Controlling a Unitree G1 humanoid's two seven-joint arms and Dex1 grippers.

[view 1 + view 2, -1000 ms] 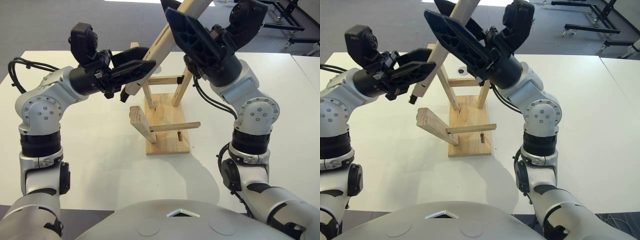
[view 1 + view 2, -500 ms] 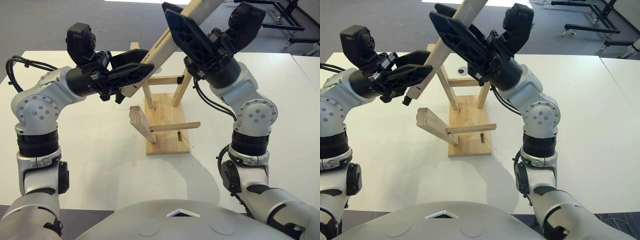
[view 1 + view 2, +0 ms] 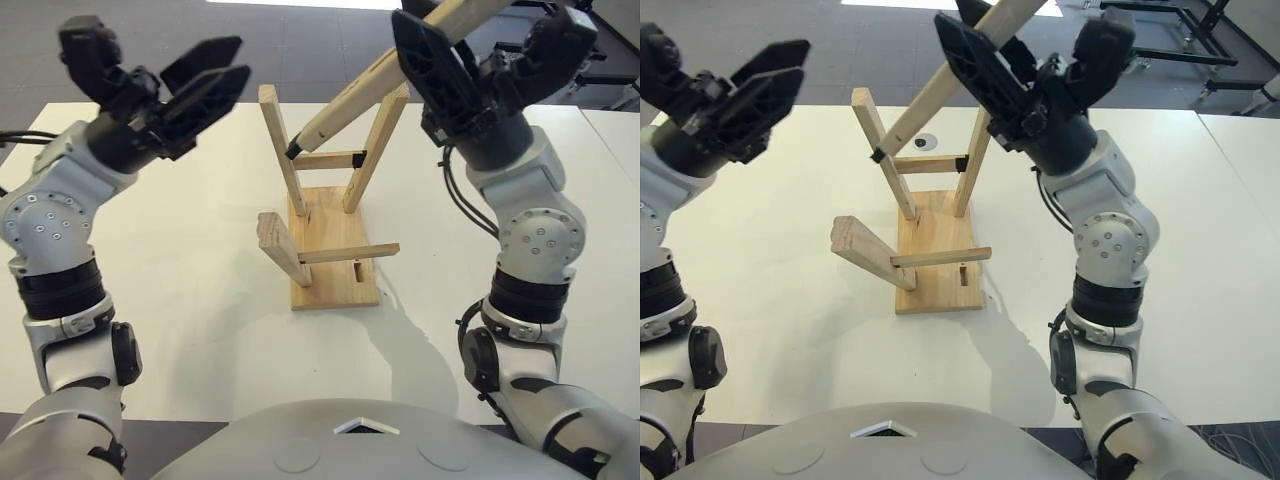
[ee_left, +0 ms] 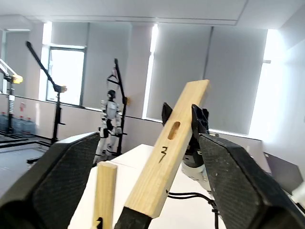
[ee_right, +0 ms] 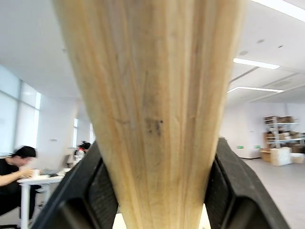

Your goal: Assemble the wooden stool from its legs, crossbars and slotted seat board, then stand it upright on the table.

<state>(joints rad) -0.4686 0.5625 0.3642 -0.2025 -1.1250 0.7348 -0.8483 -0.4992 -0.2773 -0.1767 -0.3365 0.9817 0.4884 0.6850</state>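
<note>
Left hand spread wide, a slanted wooden leg beyond its fingers.

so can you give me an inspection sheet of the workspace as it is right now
surface: white table, bare around the stool parts
job's things: seat board flat on the table; two far legs upright on it, joined by a crossbar; near leg tilted, second crossbar sticking out of it; fourth leg held slanted, its black-tipped end by the far legs, contact cannot be told
clutter: small round disc in the table top
grippers: right gripper shut on the fourth leg; left gripper open, empty, raised
cables: black cable along the right arm, away from the parts
surroundings: dark floor, black wheeled stand
</note>
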